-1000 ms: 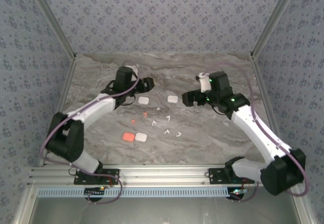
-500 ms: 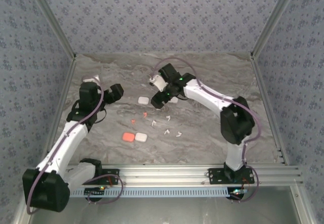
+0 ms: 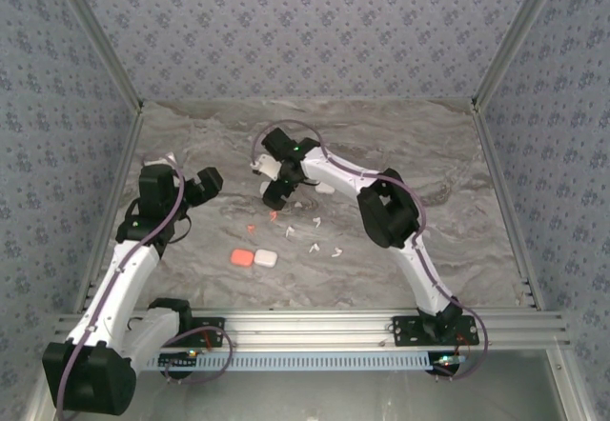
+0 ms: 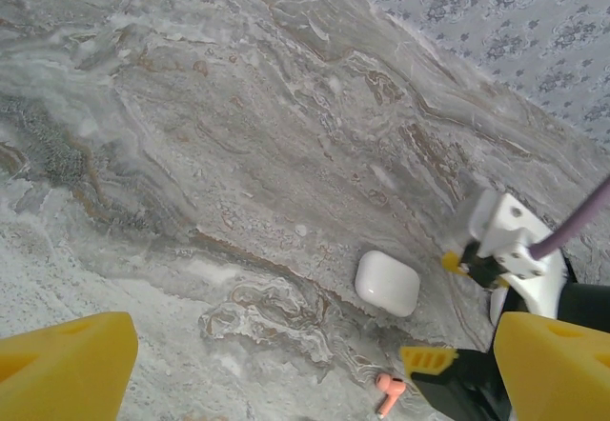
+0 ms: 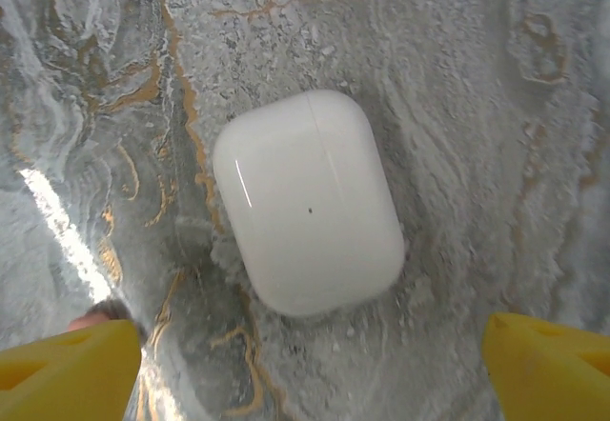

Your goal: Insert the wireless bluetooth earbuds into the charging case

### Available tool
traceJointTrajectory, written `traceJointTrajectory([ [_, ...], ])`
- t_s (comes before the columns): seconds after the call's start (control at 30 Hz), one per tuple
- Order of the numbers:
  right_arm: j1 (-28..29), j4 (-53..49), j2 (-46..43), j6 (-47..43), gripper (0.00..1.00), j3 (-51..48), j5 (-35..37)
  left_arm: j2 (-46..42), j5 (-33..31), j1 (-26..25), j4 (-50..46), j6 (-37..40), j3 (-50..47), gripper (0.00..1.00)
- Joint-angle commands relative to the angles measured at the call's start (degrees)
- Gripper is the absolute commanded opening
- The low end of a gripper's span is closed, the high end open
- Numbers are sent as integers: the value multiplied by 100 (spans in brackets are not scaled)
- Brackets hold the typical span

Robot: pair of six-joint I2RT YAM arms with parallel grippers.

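A closed white charging case [image 5: 307, 202] lies flat on the marble, right under my right gripper [image 5: 305, 373], whose yellow fingertips [image 5: 67, 364] stand wide apart, open and empty. From above, that right gripper [image 3: 277, 192] hovers over the case. My left gripper [image 3: 208, 181] is off to the left, open and empty; its wrist view shows the same case [image 4: 387, 283] and a coral earbud [image 4: 389, 392]. Coral earbuds [image 3: 252, 228] and several white earbuds [image 3: 312, 246] lie scattered on the table below the case.
A second white case [image 3: 327, 189] sits just right of the right gripper. A coral case [image 3: 242, 258] and a white case [image 3: 266, 258] lie side by side nearer the front. Patterned walls close in the marble table [image 3: 429, 154] on three sides.
The right arm has swung from the right side leftward, over the left white case. The left arm has drawn back to the left edge, its jaws spreading wider.
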Motion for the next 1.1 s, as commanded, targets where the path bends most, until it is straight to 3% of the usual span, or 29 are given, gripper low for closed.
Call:
traceJointTrajectory([
  [0.0, 46, -399, 322, -195, 95, 468, 61, -103, 8, 57, -71, 47, -12, 96],
  [0.33, 89, -503, 937, -162, 86, 1134, 41, -112, 34, 58, -50, -13, -7, 98],
  [0.63, 97, -691, 955, -217, 56, 1267, 202, -108, 55, 59, -34, -29, -12, 99],
  [0.87, -50, 76, -281, -232, 43, 130, 312, -121, 330, 57, 43, 7, -2, 98],
  [1.07, -218, 1062, -1907, -195, 42, -1408, 341, -65, 1352, 60, 444, 65, 86, 94],
])
